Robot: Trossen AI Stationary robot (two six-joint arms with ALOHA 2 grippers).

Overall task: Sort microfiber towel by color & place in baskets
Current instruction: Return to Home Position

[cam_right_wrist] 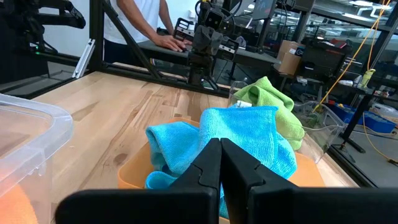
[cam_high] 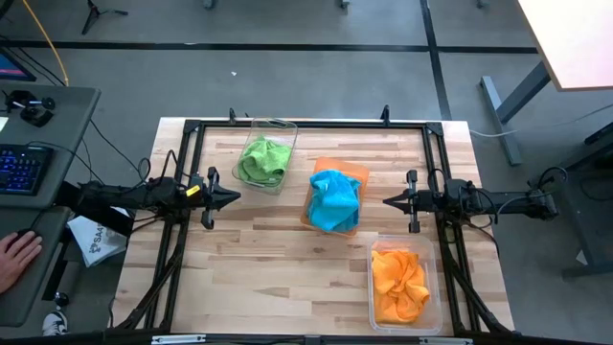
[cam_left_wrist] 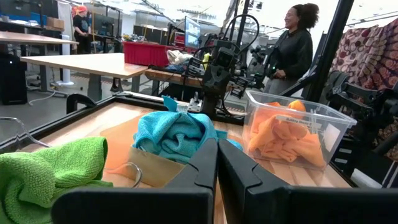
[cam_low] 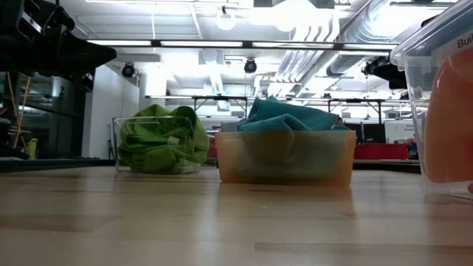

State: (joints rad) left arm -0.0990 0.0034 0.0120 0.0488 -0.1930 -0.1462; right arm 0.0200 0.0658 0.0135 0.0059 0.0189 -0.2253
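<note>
Lime green towels (cam_high: 265,161) lie heaped in a clear basket (cam_high: 278,126) at the far left. Sky blue towels (cam_high: 335,199) lie piled in the translucent orange basket (cam_high: 347,169) at the middle. Orange towels (cam_high: 397,283) fill a clear basket (cam_high: 431,283) at the near right. My left gripper (cam_high: 236,197) is shut and empty, above the table left of the orange basket. My right gripper (cam_high: 387,201) is shut and empty, right of that basket. Both hover clear of the table.
A black frame (cam_high: 306,125) runs round the wooden table top. Bare wood (cam_high: 268,268) lies at the near left and middle. A person (cam_left_wrist: 292,43) stands beyond the right side, another person's hand (cam_high: 17,251) rests at a desk on the left.
</note>
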